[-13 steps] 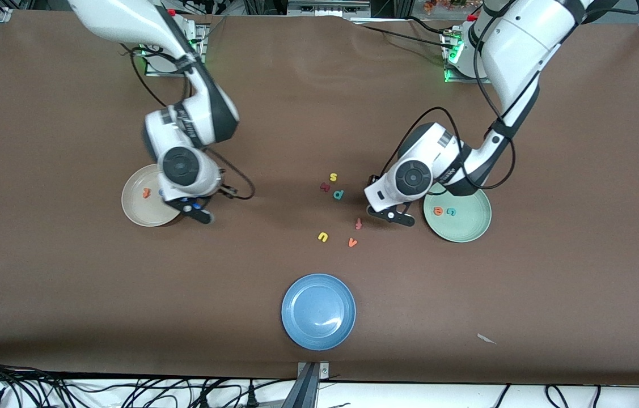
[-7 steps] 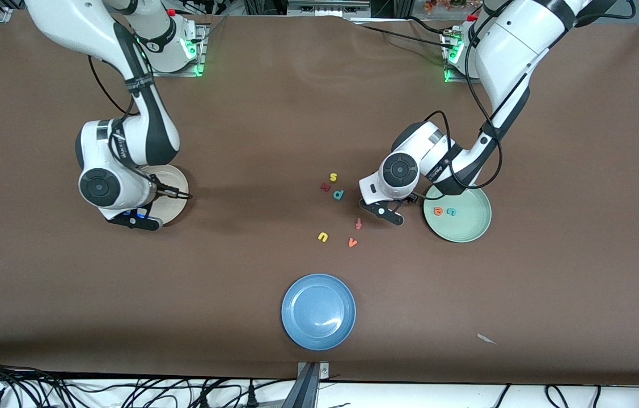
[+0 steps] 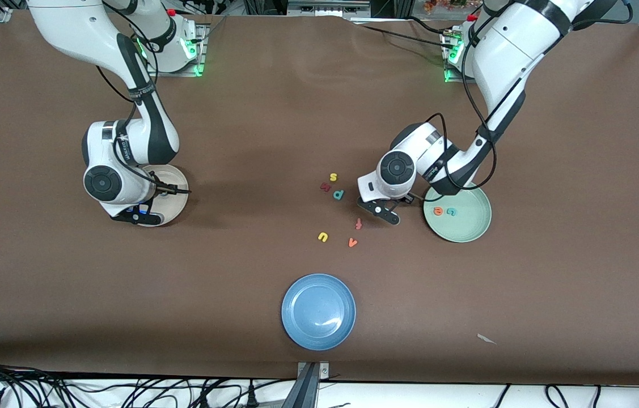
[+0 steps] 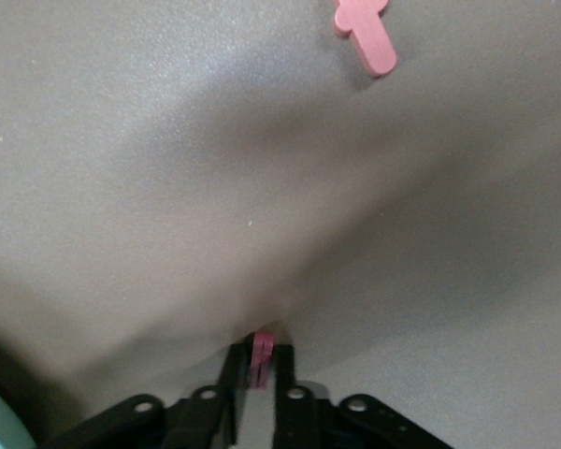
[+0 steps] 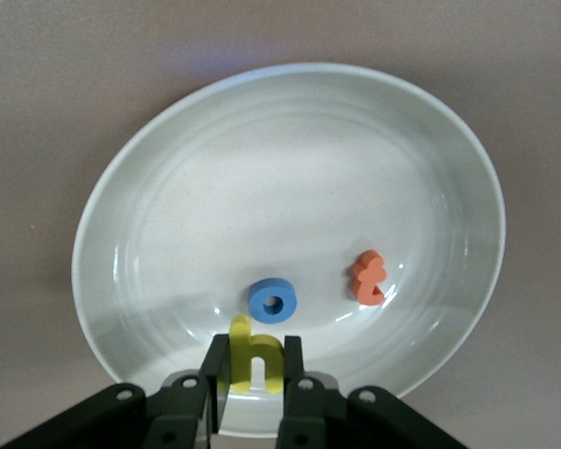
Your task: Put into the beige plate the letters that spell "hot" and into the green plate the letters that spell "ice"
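My left gripper [image 3: 383,209] is down at the table beside the green plate [image 3: 466,229], shut on the maroon i [image 4: 263,358], which stands on edge between the fingers. In that plate lie the orange e [image 3: 438,211] and the teal c [image 3: 451,212]. Over the beige plate [image 3: 176,199] my right gripper [image 5: 255,354] is shut on the yellow h [image 5: 255,363]. The blue o [image 5: 273,301] and the orange t [image 5: 367,279] lie in the beige plate [image 5: 290,150]. My left gripper [image 4: 260,367] shows its whole fingers.
Loose letters lie mid-table: yellow s [image 3: 333,177], a maroon letter [image 3: 325,186], teal p [image 3: 339,195], orange-red f [image 3: 358,223], yellow u [image 3: 322,237], orange v [image 3: 352,242]. A blue plate [image 3: 318,311] sits near the front edge.
The right arm swung toward its own end of the table and now stands over the beige plate with the h. The left gripper closed on the i and shifted slightly away from the green plate.
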Controlling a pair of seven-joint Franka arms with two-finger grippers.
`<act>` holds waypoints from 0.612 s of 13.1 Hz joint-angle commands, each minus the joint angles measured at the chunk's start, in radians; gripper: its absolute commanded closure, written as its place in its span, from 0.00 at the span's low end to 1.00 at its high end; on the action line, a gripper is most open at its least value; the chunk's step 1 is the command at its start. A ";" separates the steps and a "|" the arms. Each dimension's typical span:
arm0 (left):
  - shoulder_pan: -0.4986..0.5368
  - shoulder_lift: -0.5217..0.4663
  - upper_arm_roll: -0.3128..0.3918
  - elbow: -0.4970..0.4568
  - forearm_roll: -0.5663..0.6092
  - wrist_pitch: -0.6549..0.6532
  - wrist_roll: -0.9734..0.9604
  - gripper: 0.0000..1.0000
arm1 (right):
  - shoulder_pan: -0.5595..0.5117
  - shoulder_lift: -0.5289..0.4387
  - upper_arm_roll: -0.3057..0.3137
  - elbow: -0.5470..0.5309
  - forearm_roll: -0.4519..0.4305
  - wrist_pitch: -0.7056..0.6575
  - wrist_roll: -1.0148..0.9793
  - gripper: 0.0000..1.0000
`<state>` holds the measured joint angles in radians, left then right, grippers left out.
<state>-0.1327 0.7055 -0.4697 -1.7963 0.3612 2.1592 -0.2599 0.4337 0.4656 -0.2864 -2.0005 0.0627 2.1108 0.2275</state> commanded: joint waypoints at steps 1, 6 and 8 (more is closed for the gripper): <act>0.005 -0.009 -0.003 -0.006 0.033 -0.001 0.005 1.00 | -0.004 -0.002 -0.002 -0.012 0.104 0.011 -0.033 0.79; 0.044 -0.087 -0.001 0.040 0.024 -0.181 0.077 1.00 | -0.007 0.036 0.001 -0.006 0.109 0.038 -0.091 0.51; 0.106 -0.106 -0.001 0.048 0.025 -0.220 0.178 1.00 | -0.007 0.019 0.000 0.008 0.109 0.022 -0.079 0.03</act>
<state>-0.0816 0.6309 -0.4673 -1.7461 0.3612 1.9766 -0.1726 0.4335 0.5019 -0.2869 -2.0009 0.1493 2.1398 0.1724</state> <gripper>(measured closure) 0.903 0.559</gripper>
